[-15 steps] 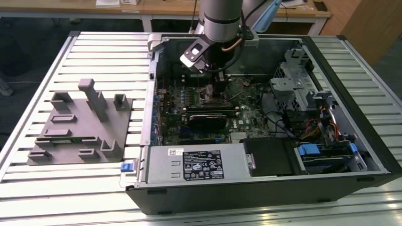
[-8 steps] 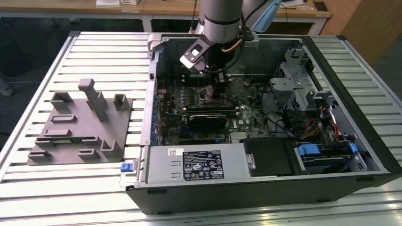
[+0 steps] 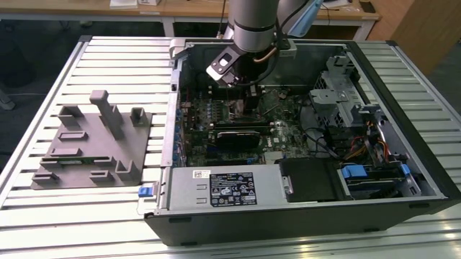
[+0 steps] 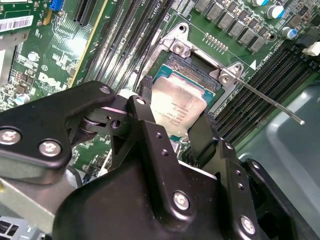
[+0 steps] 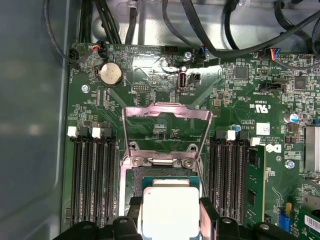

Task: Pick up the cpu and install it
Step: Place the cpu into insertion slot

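Note:
The cpu (image 4: 181, 100), a small square chip with a silvery top, sits between my gripper's (image 4: 175, 111) two black fingers (image 4: 146, 95), which are closed against two of its opposite edges. It hangs at or just over the open socket (image 4: 200, 67) on the green motherboard. The socket's metal load plate (image 5: 167, 131) is swung up and its thin lever (image 4: 272, 102) stands free to one side. In the first wrist view the cpu (image 5: 170, 205) shows over the socket, with my gripper (image 5: 170, 222) around it. In the exterior view the arm (image 3: 252, 32) reaches down into the open computer case.
Memory slots (image 5: 92, 175) flank the socket on both sides. A grey plastic fixture (image 3: 94, 140) lies on the slatted table at the exterior view's left. Inside the case are a grey box with a white label (image 3: 223, 189), a drive cage (image 3: 342, 91) and cables (image 3: 367, 145).

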